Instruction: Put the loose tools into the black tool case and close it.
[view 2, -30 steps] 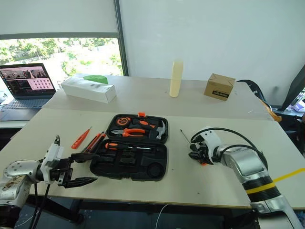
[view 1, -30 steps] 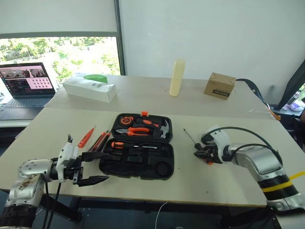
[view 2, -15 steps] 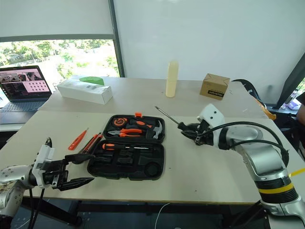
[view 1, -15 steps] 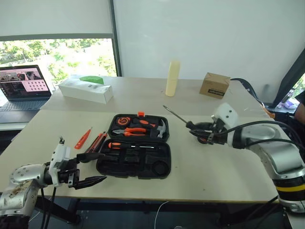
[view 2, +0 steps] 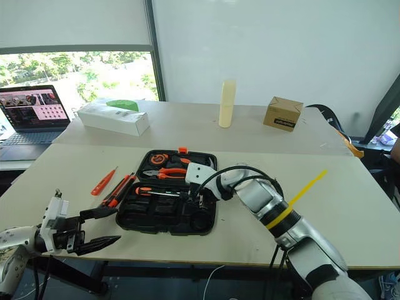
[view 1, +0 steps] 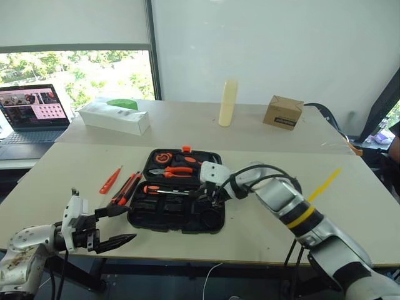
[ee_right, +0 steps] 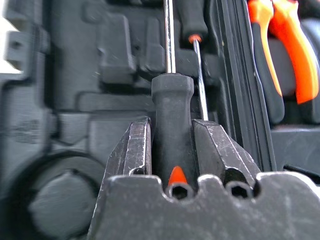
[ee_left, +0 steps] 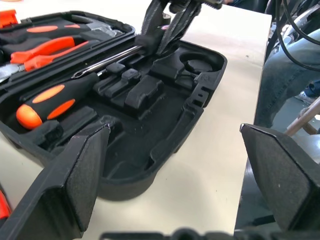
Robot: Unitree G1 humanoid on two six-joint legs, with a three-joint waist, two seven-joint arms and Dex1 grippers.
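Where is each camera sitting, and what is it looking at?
Left and right eye views: on the head, looking down over the table at the open black tool case; both arms show.
Left wrist view: beside the wide-open left gripper, facing the case; its two fingers show.
Right wrist view: behind the right gripper, whose fingers clamp the long screwdriver over the case.
Shared: every view shows the case and that screwdriver.

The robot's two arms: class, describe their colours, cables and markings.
Both arms are silver-grey metal with white wrist housings and black cables looping alongside. The right arm carries a yellow tape band with a loose strip. The left gripper and right gripper have black fingers.
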